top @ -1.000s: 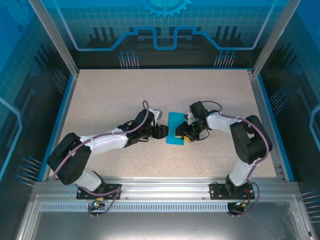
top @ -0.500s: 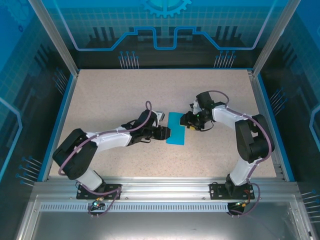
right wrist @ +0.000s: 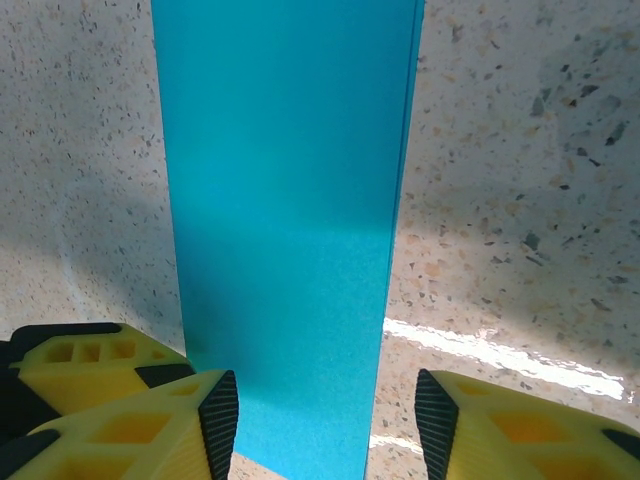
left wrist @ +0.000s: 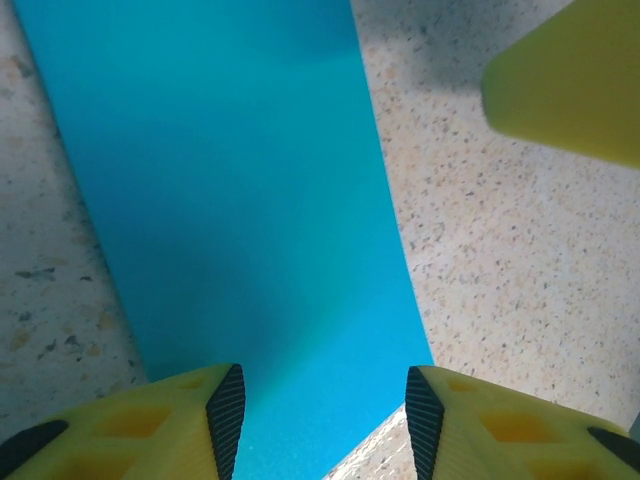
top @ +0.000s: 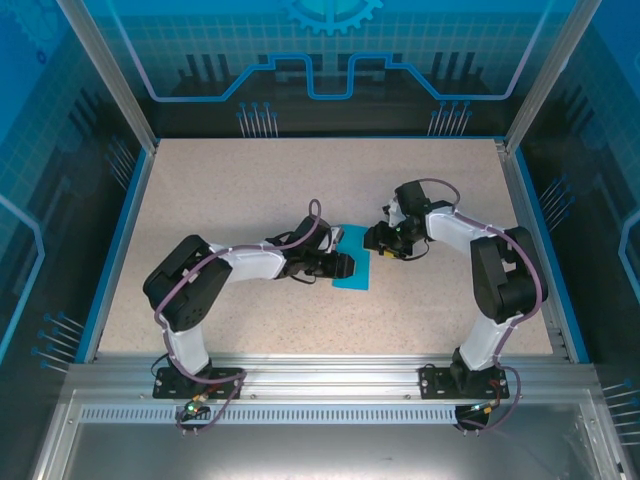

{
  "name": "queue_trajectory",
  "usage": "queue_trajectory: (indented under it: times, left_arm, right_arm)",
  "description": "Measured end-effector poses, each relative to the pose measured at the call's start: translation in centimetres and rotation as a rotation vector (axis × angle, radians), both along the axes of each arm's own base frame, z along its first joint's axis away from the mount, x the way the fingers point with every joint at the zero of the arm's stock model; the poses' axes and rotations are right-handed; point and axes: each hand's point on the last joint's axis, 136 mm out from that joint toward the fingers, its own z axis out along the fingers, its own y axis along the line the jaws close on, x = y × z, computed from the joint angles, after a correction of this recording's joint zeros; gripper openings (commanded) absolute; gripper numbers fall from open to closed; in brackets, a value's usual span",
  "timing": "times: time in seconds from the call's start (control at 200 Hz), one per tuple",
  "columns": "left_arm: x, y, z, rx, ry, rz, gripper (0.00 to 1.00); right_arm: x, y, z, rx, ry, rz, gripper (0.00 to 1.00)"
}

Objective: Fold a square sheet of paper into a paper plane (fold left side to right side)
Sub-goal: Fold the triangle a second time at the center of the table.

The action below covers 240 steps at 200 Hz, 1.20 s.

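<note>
The square sheet of paper (top: pixel 352 262) lies flat on the speckled table, bright blue and doubled into a narrow rectangle; a paper plane is out of view. My left gripper (top: pixel 343 266) is at the strip's left edge, low over it. In the left wrist view the paper (left wrist: pixel 230 200) runs between its open fingers (left wrist: pixel 315 420). My right gripper (top: pixel 379 241) is at the strip's far right edge. Its wrist view has the paper (right wrist: pixel 285 200) under its open fingers (right wrist: pixel 327 425), with layered edges along the right side. Nothing is gripped.
The beige table (top: pixel 230 190) has wide free room around the paper. A raised blue rim (top: pixel 128 230) and metal posts bound it. The right gripper's yellow finger (left wrist: pixel 570 80) is close in the left wrist view; the left gripper's finger (right wrist: pixel 80 362) sits beside the right one.
My left gripper slid right onto the paper's left edge while its elbow swung in. My right gripper moved from the strip's near part toward its far end.
</note>
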Motion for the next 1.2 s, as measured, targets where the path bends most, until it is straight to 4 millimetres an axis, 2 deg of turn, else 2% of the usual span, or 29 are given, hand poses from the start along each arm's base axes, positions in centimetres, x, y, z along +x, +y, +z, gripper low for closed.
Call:
queue_trajectory:
  times: [0.295, 0.69, 1.201]
  left_arm:
    - [-0.9, 0.8, -1.1, 0.048, 0.055, 0.003, 0.48]
    - [-1.0, 1.0, -1.3, 0.060, 0.060, 0.007, 0.48]
    - [-1.0, 1.0, -1.3, 0.060, 0.060, 0.007, 0.47]
  right_arm:
    - [-0.3, -0.1, -0.2, -0.005, 0.012, 0.010, 0.55]
    - [-0.2, 0.9, -1.6, 0.029, 0.067, 0.028, 0.56]
    - [3.9, 1.9, -2.0, 0.029, 0.014, 0.033, 0.57]
